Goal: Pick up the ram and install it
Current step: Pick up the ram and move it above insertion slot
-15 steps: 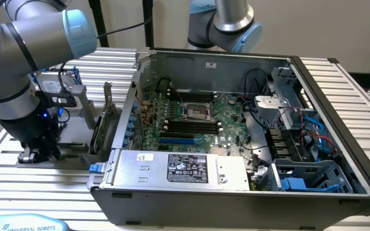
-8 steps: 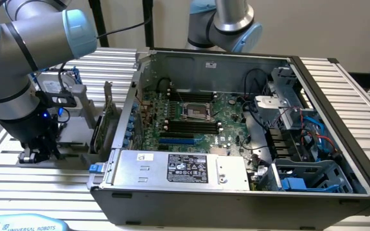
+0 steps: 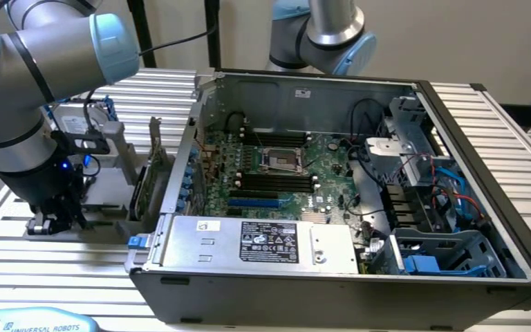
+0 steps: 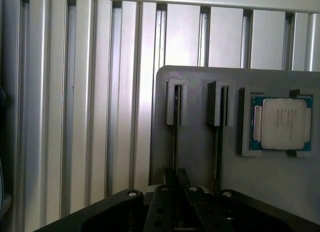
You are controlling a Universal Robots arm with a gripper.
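Note:
In the wrist view the ram (image 4: 175,142) stands edge-on as a thin dark line in the left of two slotted posts on a grey holder (image 4: 200,157). My gripper (image 4: 175,181) is low over it, its fingertips (image 4: 169,180) pressed close on either side of the stick's edge. A second thin stick (image 4: 219,147) runs from the right post. In the exterior view my gripper (image 3: 53,220) is down at the holder (image 3: 108,207), at the view's left of the open computer case. Black memory slots (image 3: 270,181) lie on the motherboard inside.
A square silver processor (image 4: 281,123) sits in a pocket on the holder beside the posts. A green expansion card (image 3: 142,183) stands between holder and case wall (image 3: 184,159). Ribbed aluminium table (image 4: 90,117) surrounds the holder. A second arm (image 3: 325,34) stands behind the case.

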